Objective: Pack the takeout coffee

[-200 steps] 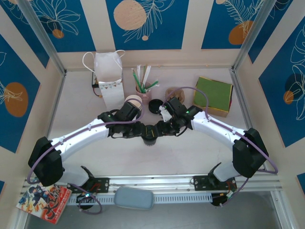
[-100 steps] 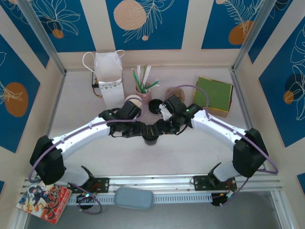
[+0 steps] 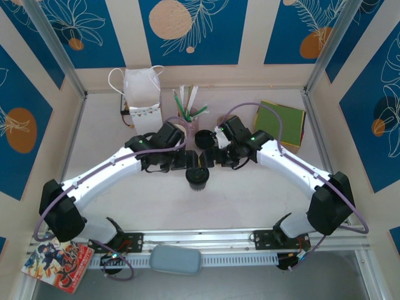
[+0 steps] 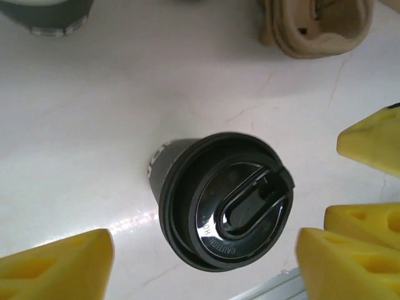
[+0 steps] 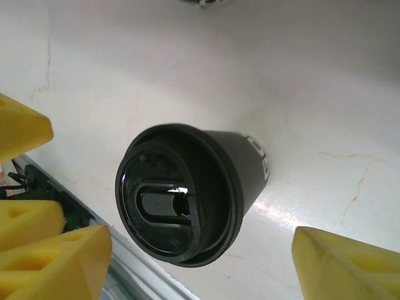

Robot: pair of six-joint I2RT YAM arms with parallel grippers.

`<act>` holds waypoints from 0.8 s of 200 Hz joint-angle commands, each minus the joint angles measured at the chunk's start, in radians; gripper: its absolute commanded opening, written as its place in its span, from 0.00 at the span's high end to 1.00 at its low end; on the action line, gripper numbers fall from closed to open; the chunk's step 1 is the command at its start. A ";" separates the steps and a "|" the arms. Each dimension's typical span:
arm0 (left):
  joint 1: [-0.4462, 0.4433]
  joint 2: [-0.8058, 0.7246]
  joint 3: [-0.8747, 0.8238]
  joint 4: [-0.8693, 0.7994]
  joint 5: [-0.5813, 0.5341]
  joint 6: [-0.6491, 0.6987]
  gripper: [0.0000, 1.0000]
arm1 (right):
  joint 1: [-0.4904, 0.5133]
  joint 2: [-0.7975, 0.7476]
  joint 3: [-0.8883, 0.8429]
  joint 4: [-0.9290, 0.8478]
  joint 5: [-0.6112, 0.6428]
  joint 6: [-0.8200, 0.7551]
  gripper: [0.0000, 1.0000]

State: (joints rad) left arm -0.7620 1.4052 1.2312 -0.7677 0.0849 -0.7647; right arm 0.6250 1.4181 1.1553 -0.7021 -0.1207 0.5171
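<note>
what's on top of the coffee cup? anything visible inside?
A round black lid sits on the cup. It covers the opening, so whatever is inside can't be seen.

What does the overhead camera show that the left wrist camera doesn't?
The overhead view takes in the white paper bag and the green box at the back of the table. The left wrist view brings out the raised lettering and sip flap on the black lid. Both show the takeout coffee standing upright.
</note>
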 commanded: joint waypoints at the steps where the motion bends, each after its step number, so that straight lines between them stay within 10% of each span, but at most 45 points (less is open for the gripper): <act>1: 0.041 -0.015 0.077 -0.073 -0.045 0.071 0.15 | -0.023 -0.044 0.034 -0.019 0.046 0.027 0.19; 45: 0.149 -0.034 0.183 -0.119 -0.053 0.212 0.00 | -0.039 -0.056 0.078 -0.028 0.107 0.075 0.00; 120: 0.352 -0.064 0.340 -0.171 -0.099 0.328 0.00 | -0.027 -0.004 0.222 -0.083 0.201 0.108 0.01; 160: 0.391 0.010 0.467 -0.171 -0.116 0.330 0.16 | -0.047 0.022 0.261 -0.091 0.169 0.038 0.01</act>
State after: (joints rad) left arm -0.3817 1.3674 1.6123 -0.9218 -0.0120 -0.4614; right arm 0.5892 1.4197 1.3865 -0.7570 0.0566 0.6033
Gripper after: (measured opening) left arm 0.885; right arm 0.990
